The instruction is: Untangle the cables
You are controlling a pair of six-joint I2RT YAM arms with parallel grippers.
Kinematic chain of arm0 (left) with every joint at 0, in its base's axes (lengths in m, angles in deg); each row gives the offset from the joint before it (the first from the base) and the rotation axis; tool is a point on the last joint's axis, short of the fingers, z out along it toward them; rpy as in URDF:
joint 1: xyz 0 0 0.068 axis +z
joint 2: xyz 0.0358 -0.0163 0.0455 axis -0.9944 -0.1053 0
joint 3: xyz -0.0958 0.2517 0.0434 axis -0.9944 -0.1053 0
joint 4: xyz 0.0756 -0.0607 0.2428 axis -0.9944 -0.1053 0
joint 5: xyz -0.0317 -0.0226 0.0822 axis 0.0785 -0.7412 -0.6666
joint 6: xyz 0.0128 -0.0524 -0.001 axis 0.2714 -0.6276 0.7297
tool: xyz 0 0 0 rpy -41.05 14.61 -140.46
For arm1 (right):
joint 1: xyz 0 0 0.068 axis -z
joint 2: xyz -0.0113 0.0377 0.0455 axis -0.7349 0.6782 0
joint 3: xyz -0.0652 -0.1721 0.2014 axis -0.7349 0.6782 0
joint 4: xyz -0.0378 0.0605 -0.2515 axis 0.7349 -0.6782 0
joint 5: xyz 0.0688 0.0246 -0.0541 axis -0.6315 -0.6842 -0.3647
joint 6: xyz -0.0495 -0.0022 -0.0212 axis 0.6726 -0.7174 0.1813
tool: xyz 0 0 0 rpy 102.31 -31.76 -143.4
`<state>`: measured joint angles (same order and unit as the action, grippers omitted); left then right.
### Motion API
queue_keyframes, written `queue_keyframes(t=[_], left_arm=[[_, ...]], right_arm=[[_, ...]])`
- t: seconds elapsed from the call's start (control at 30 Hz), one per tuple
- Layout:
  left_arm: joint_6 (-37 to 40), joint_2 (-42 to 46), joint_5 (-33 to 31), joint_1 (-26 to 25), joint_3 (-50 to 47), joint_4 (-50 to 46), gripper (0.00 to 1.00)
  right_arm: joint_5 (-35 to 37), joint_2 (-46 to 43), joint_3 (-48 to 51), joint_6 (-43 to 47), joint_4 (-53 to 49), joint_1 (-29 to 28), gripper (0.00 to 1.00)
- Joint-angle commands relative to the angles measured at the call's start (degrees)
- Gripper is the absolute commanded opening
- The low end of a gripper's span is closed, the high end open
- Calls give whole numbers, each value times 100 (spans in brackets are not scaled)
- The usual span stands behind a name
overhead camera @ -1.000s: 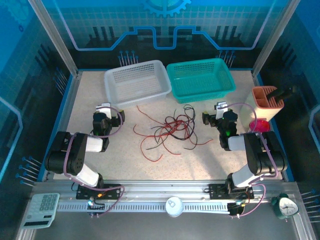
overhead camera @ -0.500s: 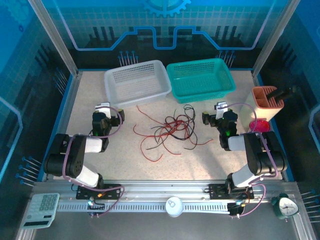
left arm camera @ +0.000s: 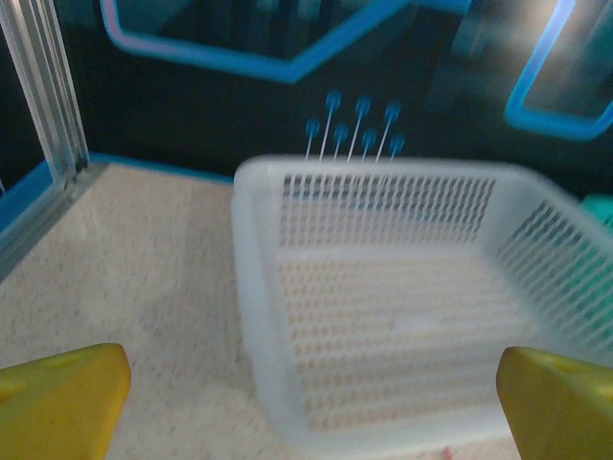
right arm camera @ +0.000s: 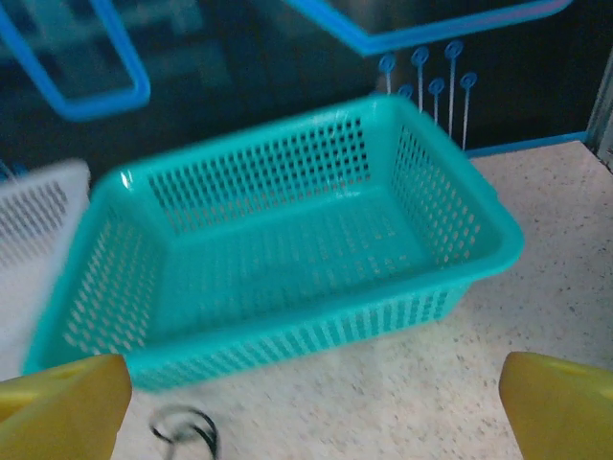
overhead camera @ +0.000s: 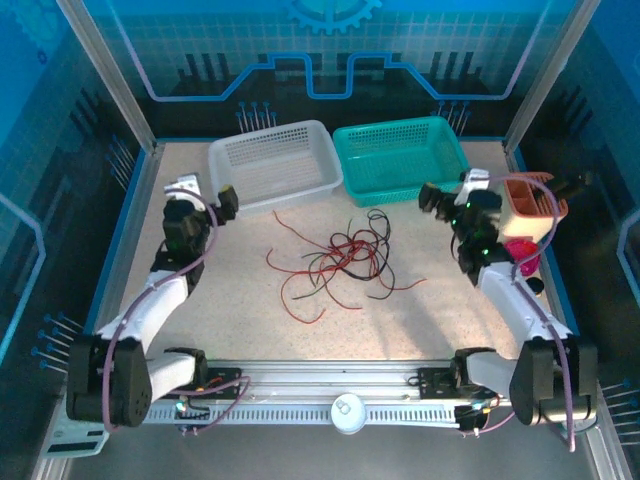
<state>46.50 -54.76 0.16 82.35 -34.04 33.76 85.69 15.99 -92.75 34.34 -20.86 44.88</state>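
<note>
Both empty and wide, left end effector [overhead camera: 207, 190] and right end effector [overhead camera: 452, 190] flanked the cables [overhead camera: 335, 255], tangled on the desk [overhead camera: 420, 320]; no untangling appeared done.

You're looking into a robotics lab cell, not a home or a shop. Aluminium posts [overhead camera: 108, 75] frame an enclosure walled with blue translucent panels [overhead camera: 420, 50], printed with circuit lines and a gear (more showpiece than workshop). The left arm [overhead camera: 165, 290] and the right arm [overhead camera: 510, 300] are bolted to a slotted metal rail [overhead camera: 300, 408] along the near edge of a speckled tabletop [overhead camera: 420, 330]. At the far side a white basket [overhead camera: 272, 165] and a teal basket [overhead camera: 400, 158] sit side by side, and an orange holder [overhead camera: 530, 205] stands at the right.
</note>
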Motion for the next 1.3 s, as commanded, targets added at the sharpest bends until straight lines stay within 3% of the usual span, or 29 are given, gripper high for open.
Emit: queue_keyframes(t=[0.0, 0.17, 0.23, 0.4, 0.6, 0.83, 1.07, 1.27], left_arm=[[-865, 542, 202, 22, 524, -1593, 99], [-1689, 1083, 904, -72, 1097, -3033, 99], [-1912, 1219, 1175, -184, 1198, -3398, 99], [-2167, 1296, 1605, -752, 1196, -3734, 99], [-2344, 918, 1422, -1553, 932, -3833, 99], [-2393, 306, 1151, -2013, 774, -3541, 99], [-2421, -152, 1126, -2155, 1117, -3382, 99], [-2432, -189, 1159, -2255, 1174, -3347, 99]], right_arm=[[-445, 24, -707, -1202, -2175, 52, 100], [-876, -104, -1330, -794, -2870, -470, 100], [-1050, -109, -1447, -714, -3109, -741, 95], [-835, 343, -1787, -555, -3710, -1746, 85], [-489, 1316, -2050, -583, -3764, -2559, 78], [-338, 2758, -2949, -489, -3969, -2902, 74], [76, 3644, -3546, -570, -3889, -2927, 71], [223, 4156, -3891, -546, -3924, -2929, 63]])
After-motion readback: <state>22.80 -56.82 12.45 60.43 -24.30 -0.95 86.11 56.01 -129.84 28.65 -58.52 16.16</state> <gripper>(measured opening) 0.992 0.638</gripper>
